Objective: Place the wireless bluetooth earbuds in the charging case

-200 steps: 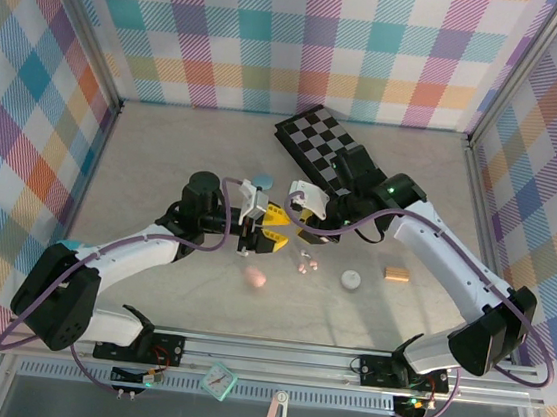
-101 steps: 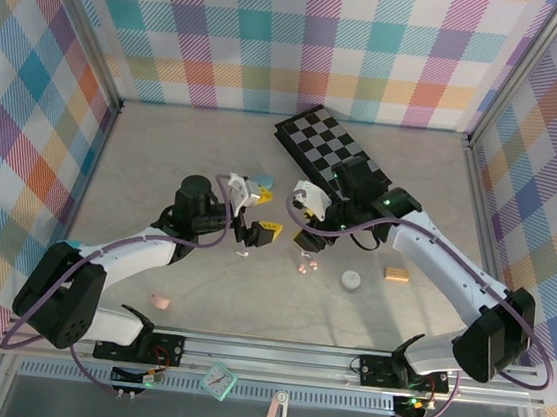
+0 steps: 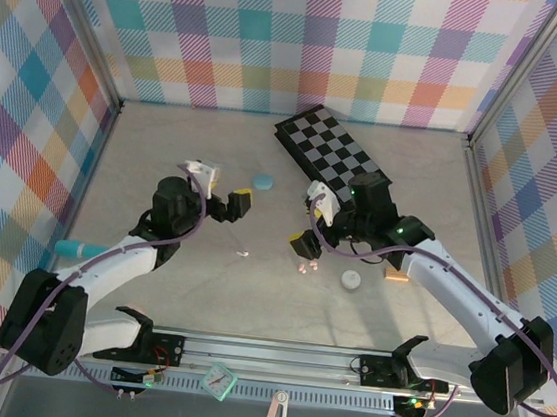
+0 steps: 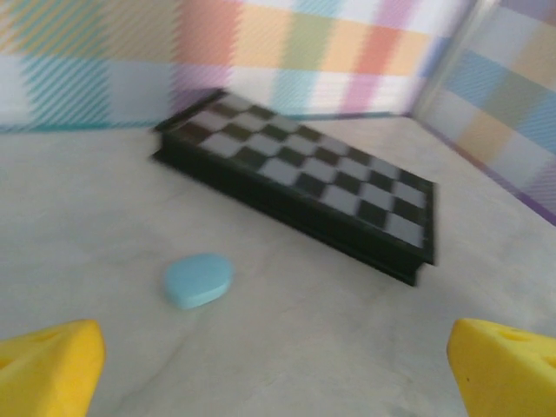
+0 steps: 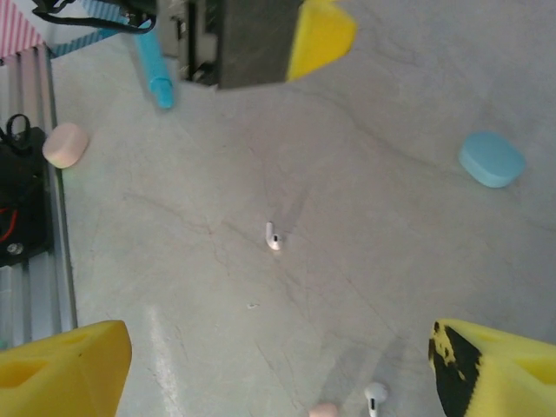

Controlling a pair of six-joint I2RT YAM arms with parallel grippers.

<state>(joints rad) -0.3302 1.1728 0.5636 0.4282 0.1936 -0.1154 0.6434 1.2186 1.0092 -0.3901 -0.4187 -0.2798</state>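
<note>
Two tiny earbuds [image 3: 304, 265], one pink and one white, lie on the table just below my open right gripper [image 3: 306, 217]. A third, white earbud [image 3: 242, 254] lies alone left of them. In the right wrist view that lone earbud [image 5: 273, 236] sits ahead of the spread yellow fingertips [image 5: 61, 365], with the white earbud [image 5: 374, 395] and pink earbud [image 5: 323, 409] at the bottom edge. My left gripper [image 3: 225, 190] is open and empty, left of a shut pale blue charging case [image 3: 262, 180], also seen as the blue case [image 4: 198, 280]. A white case [image 3: 351, 279] lies right of the earbuds.
A folded chessboard [image 3: 330, 154] lies at the back centre. A pink case [image 5: 65, 143] rests near the front rail. A small orange cylinder [image 3: 395, 275] peeks out beside my right arm. A light blue stick [image 3: 78, 248] lies by my left arm.
Both grippers have opened, and the left one has drawn away leftward, while the right one stayed nearly in place. The pink case went from under them toward the near left.
</note>
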